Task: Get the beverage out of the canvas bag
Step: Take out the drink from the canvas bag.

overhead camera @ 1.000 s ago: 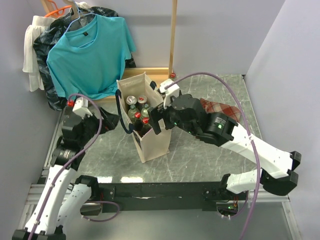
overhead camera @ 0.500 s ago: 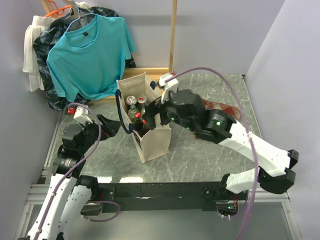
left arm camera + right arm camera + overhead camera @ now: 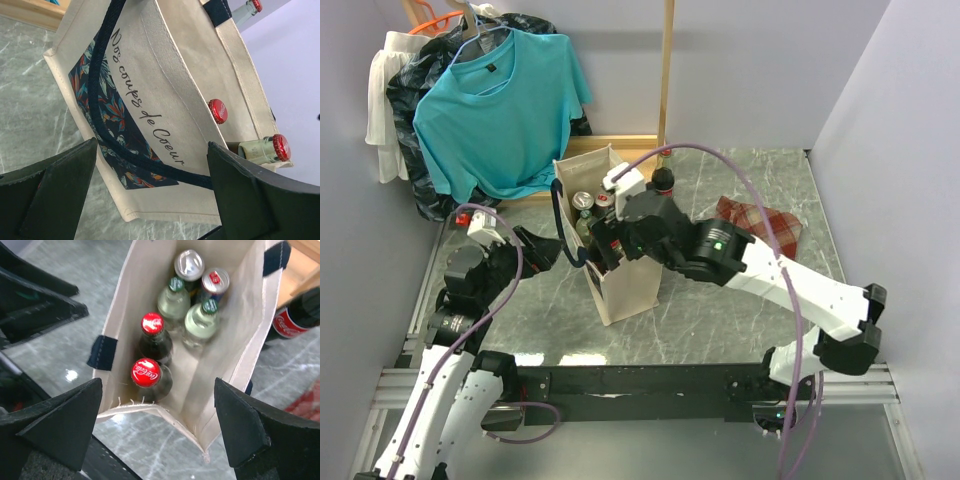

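The cream canvas bag (image 3: 625, 285) with navy handles stands upright mid-table. It holds several drinks: two red-capped cola bottles (image 3: 146, 372), two green-capped clear bottles (image 3: 201, 320) and two cans (image 3: 189, 264). My right gripper (image 3: 160, 430) is open and empty, hovering above the bag's near end (image 3: 605, 245), and touches no drink. My left gripper (image 3: 150, 200) is open and empty. Its fingers (image 3: 542, 250) stand either side of the bag's printed side (image 3: 145, 115), just left of the bag.
A cola bottle (image 3: 292, 320) stands outside the bag on its far side. A red plaid cloth (image 3: 760, 225) lies to the right. A teal shirt (image 3: 500, 110) hangs on a wooden rack (image 3: 666, 70) at the back left. Walls close in on both sides.
My right arm has swung left and now hangs over the bag's mouth. My left arm dropped and shifted slightly toward the bag, then held still.
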Tool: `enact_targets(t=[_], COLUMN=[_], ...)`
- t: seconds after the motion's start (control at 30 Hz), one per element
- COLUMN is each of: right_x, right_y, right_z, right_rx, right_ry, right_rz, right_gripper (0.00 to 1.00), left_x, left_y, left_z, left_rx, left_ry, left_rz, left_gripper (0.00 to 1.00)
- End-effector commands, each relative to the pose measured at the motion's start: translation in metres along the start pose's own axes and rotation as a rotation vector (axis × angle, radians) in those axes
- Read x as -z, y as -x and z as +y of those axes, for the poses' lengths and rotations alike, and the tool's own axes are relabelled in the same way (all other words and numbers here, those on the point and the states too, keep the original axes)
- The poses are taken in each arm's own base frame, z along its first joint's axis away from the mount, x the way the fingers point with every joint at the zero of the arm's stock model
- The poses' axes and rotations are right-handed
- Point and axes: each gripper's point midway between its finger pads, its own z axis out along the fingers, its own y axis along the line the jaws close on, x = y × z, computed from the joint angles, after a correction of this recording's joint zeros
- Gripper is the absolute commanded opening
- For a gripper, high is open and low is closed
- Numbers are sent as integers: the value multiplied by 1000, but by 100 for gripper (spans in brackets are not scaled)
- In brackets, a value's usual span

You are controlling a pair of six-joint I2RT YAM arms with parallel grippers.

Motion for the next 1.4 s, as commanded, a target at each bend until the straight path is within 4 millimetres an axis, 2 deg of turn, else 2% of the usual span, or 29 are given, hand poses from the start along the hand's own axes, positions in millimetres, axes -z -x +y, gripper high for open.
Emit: enact_targets(t=[0.0, 0.17, 0.63, 1.1, 1.37], right_x=[-4, -4, 11, 12, -1], right_y=[8, 16, 22, 17, 7], right_z=[-2, -3, 4, 13, 19], right_rx=[42, 37, 50, 46, 65], right_ry=[-72, -111, -31, 25, 18], right_rz=[-1, -27, -60, -31, 20], right_gripper=[99, 100, 100, 100, 100], left_x=[0, -1, -2, 3, 4], left_y=[10, 12, 14, 13, 10], left_z=[-7, -9, -8, -9, -6], left_rx=[-14, -23, -19, -16, -21], left_ry=[-22, -26, -13, -13, -4], left_rz=[-33, -26, -29, -32, -26], left_gripper=[96, 96, 96, 96, 96])
